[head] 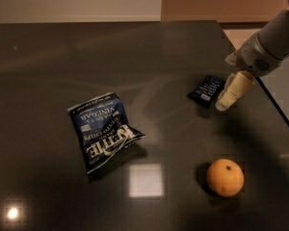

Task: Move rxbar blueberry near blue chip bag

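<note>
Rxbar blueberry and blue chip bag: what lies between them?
In the camera view, only bare table lies between the rxbar blueberry and the blue chip bag. The orange sits nearer the camera; the gripper is beside the bar.

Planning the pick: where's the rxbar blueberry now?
Camera view, right side: the rxbar blueberry lies just left of the gripper, beyond the orange, far right of the blue chip bag.
</note>
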### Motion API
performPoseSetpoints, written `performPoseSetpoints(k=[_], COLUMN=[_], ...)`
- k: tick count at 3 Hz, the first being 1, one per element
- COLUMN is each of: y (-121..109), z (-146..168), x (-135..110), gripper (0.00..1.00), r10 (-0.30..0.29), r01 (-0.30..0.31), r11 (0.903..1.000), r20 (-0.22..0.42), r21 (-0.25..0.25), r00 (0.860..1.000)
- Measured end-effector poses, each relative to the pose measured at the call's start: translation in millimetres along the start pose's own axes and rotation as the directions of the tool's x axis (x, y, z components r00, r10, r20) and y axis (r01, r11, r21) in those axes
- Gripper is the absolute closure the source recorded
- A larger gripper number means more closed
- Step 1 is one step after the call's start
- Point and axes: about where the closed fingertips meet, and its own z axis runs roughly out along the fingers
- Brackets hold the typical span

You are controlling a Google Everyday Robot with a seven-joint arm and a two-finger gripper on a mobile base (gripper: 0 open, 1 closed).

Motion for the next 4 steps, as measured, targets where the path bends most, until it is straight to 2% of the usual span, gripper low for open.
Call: performPoseSetpoints(k=[4], y=[-23.7], z=[46.0], x=[3.8], gripper=[0.00], r10=[0.053], r01=[-0.053], r11=[0.9976], r20=[-0.008], r21=[-0.044], r00=[0.999])
